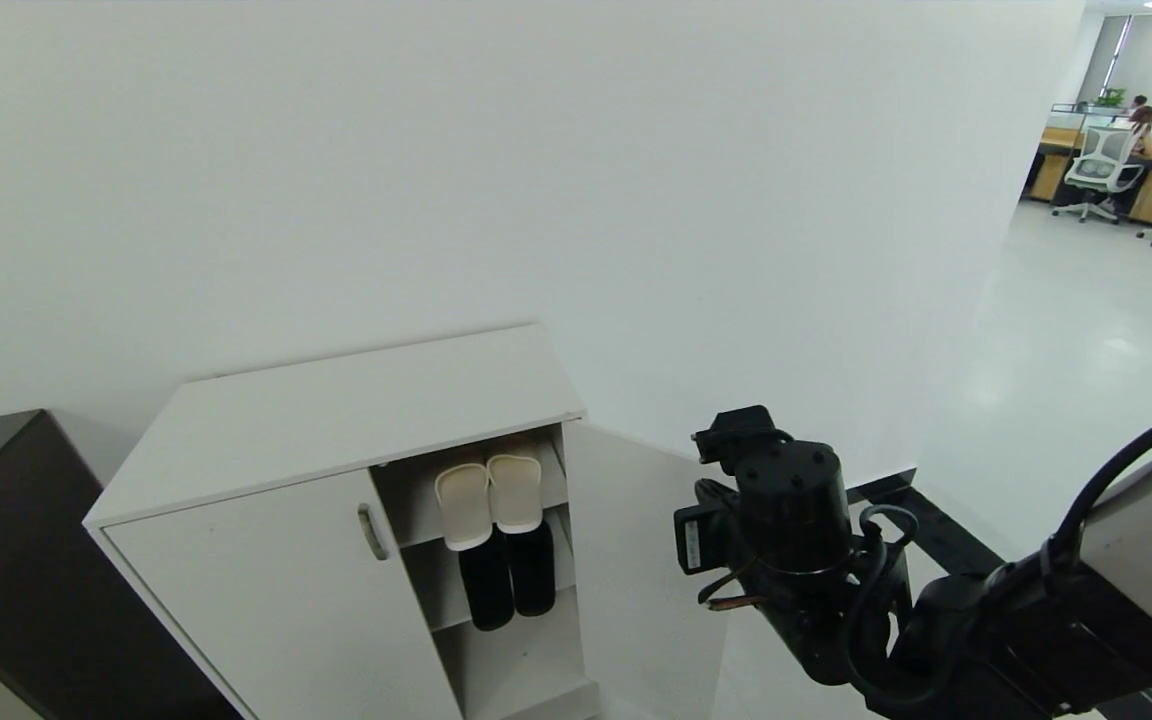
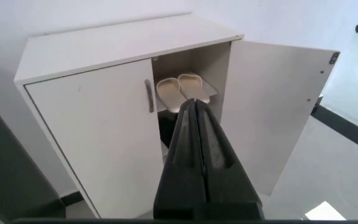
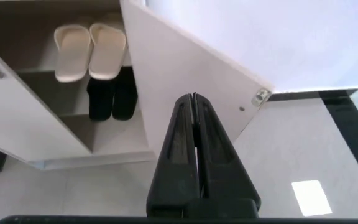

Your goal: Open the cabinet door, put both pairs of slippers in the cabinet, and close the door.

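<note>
- Head view: cabinet (image 1: 336, 420) stands against the wall toward 8 o'clock in the frame. Its closed door (image 1: 266, 590) with the handle (image 1: 372, 531) covers the half on the robot's left.
- The open door (image 1: 626, 560) is swung out at 3 o'clock from the opening.
- White slippers (image 1: 489, 500) lie side by side on the upper shelf, their ends jutting past its front edge. Black slippers (image 1: 508, 585) lie on the shelf at 6 o'clock from them, also as a pair.
- A dark unit (image 1: 6, 560) stands just beside the cabinet at 9 o'clock. The right arm (image 1: 786, 520) hangs at 4 o'clock from the cabinet, apart from it.
- Left wrist view: left gripper (image 2: 196, 102) has its fingers pressed together with nothing between them. It hangs in front of the opening, apart from the cabinet (image 2: 123, 43).
- The white slippers (image 2: 185, 90) sit just beyond its tips. The dark patch beneath them is probably the black pair, mostly hidden.
- Right wrist view: right gripper (image 3: 194, 96) is likewise closed and empty, in front of the open door (image 3: 185, 68). Whether it touches the panel cannot be told.
- Both pairs, white slippers (image 3: 91, 51) above black slippers (image 3: 112, 96), rest inside on their shelves.
</note>
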Motion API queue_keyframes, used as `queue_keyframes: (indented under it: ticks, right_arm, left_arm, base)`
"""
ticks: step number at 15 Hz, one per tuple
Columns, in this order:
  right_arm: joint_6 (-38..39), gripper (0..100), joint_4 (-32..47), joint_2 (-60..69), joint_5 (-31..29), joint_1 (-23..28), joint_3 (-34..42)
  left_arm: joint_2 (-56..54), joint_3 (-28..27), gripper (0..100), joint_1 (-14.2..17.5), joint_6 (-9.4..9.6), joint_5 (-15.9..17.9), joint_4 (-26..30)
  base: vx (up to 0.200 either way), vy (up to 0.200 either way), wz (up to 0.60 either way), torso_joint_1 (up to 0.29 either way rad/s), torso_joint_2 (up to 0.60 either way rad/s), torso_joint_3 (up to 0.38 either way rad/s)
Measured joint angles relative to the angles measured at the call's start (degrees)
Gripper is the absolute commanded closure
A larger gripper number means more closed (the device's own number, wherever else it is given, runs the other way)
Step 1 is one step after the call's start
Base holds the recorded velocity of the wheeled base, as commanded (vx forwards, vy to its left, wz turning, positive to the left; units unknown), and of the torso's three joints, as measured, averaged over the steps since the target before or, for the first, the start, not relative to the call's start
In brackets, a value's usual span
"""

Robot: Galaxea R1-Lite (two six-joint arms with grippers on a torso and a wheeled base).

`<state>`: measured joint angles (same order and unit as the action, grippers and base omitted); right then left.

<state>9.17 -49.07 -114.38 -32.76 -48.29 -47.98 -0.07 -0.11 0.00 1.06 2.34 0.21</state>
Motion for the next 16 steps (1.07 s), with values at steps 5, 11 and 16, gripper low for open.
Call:
queue_keyframes:
  ticks: [5, 11, 16]
  right_arm:
    - [-0.04, 100, -0.15, -0.89, 1.78, 2.69, -1.4]
    - [0.09, 100, -0.15, -3.64, 6.24, 7.14, -5.96]
    - [0.4, 100, 2.43, -7.06, 8.09, 12.81, -13.62]
  left_arm:
    - [0.0, 0.0, 100, 0.0, -0.05, 0.01, 0.0]
    - [0.0, 0.0, 100, 0.0, 0.0, 0.0, -0.02]
    - [0.0, 0.04, 100, 0.0, 0.0, 0.0, 0.04]
  base:
    - [-0.12, 0.0, 0.0, -0.001, 0.0, 0.0]
    - [-0.067, 0.0, 0.0, 0.003, 0.0, 0.0]
    - [0.0, 0.0, 0.0, 0.0, 0.0, 0.0]
